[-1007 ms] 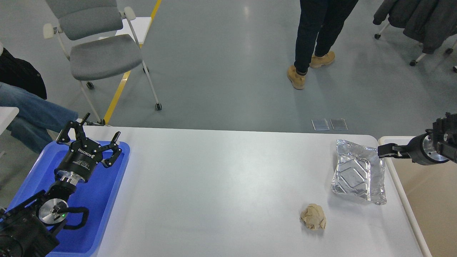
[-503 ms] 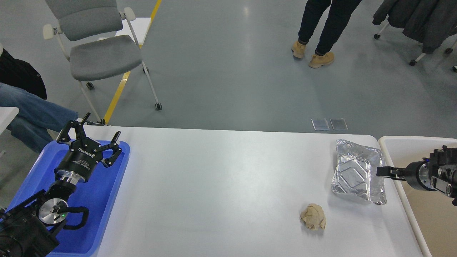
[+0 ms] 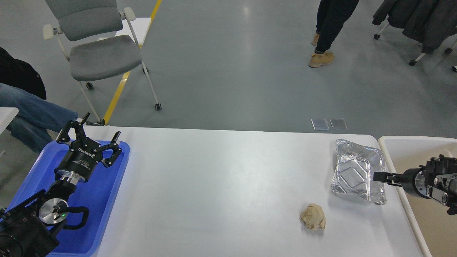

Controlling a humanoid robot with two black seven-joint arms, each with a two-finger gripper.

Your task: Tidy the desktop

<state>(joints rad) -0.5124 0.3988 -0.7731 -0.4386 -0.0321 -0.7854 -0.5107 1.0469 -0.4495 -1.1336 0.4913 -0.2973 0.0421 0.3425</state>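
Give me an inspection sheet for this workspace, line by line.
Surface: desktop, white, mostly bare.
Job's things: foil tray near the right edge; crumpled brown paper ball in front of it.
Clutter: blue tray at left; beige tub at right.
Grippers: left tool open above the blue tray; right tool at the foil tray's right rim, fingers too end-on to tell.
Cables: black loop on the left arm.
Surroundings: grey chair, standing person, seated person.
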